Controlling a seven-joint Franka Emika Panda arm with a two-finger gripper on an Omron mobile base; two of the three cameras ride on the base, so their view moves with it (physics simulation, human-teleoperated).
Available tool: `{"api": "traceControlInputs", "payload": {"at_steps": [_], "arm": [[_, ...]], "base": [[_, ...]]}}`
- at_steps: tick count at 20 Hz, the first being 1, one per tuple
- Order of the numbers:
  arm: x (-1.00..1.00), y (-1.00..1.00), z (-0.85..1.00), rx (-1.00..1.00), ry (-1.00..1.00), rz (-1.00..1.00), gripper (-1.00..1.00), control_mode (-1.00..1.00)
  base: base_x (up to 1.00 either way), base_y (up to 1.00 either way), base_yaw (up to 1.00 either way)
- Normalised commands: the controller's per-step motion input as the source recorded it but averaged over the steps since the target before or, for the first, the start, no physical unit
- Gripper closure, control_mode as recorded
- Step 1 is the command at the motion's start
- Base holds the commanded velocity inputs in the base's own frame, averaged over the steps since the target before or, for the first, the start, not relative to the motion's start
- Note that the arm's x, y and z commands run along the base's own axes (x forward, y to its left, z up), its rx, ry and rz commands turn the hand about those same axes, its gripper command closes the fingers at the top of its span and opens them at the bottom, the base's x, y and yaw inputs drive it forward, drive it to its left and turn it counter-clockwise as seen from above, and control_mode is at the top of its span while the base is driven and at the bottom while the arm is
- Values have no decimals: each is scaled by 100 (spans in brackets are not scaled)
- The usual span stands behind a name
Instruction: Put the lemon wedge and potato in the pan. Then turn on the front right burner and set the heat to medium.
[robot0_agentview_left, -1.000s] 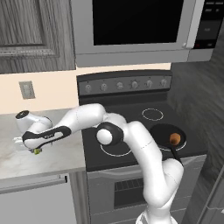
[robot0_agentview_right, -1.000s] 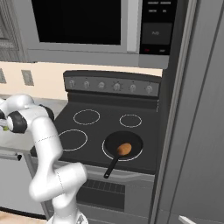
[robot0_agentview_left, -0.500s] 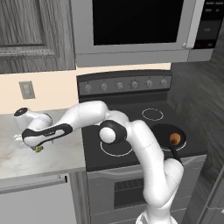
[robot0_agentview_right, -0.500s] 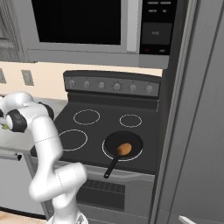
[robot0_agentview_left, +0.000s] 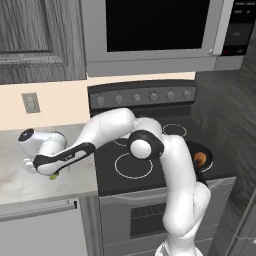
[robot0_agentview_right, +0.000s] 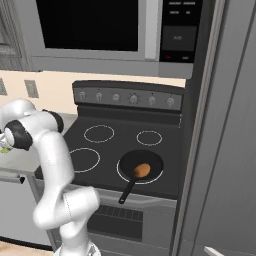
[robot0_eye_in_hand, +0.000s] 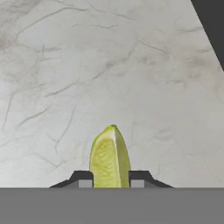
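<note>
On the marble counter (robot0_eye_in_hand: 109, 65) left of the stove, the yellow-green lemon wedge (robot0_eye_in_hand: 109, 157) stands on end between my gripper's (robot0_eye_in_hand: 111, 181) two tips, which press against both its sides. From the left base view, the gripper (robot0_agentview_left: 50, 172) points down at the counter with the lemon wedge (robot0_agentview_left: 53, 175) showing just under it. The orange-brown potato (robot0_agentview_right: 142, 170) lies in the black pan (robot0_agentview_right: 127, 161), which sits on the front right burner (robot0_agentview_right: 120, 176) with its handle toward the stove's front edge. In the left base view, the potato (robot0_agentview_left: 200, 159) in the pan (robot0_agentview_left: 206, 148) is partly behind my arm.
The black glass cooktop (robot0_agentview_right: 117, 145) has three more white-ringed burners. A row of knobs (robot0_agentview_right: 132, 99) runs along the back panel. A microwave (robot0_agentview_right: 100, 30) hangs above. A tall dark panel (robot0_agentview_right: 200, 125) stands right of the stove. An outlet (robot0_agentview_left: 31, 102) is on the wall.
The fingers have drawn in against the lemon wedge. The hand has shifted only slightly over the counter. Potato and pan have not moved.
</note>
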Motion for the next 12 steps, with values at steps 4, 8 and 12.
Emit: {"api": "traceControlInputs", "payload": {"at_steps": [4, 8, 12], "arm": [[-31, -72, 47, 12, -8, -4, 100, -100], [-9, -74, 49, 14, 0, -10, 100, -100], [-4, -63, 38, 17, 0, -5, 100, -100]], "base": [[0, 0, 0], [0, 0, 0], [0, 0, 0]]}}
